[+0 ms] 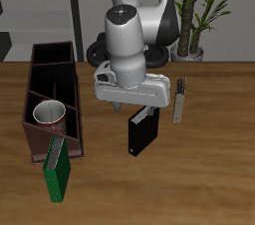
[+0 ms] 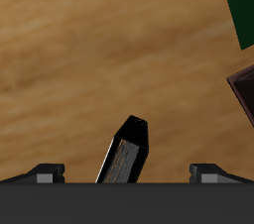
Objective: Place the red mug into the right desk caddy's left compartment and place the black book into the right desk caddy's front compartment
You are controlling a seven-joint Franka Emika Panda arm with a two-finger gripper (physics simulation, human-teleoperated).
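Spread wide and gripping nothing, the end effector [image 2: 127, 171] hangs above one black book [image 1: 142, 129], which stands upright on the desk [image 1: 199, 184] beside one right desk caddy [image 1: 52, 95]. One red mug [image 1: 48, 115] sits inside the caddy. One green book [image 1: 57, 172] stands just in front of it. No writing is legible.

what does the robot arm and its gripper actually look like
The arm is built of rounded, glossy light grey-white segments with black joints. The gripper has a wide, flat pale grey body. In the wrist view the jaws show as small grey blocks on a dark bar. No cables are visible.
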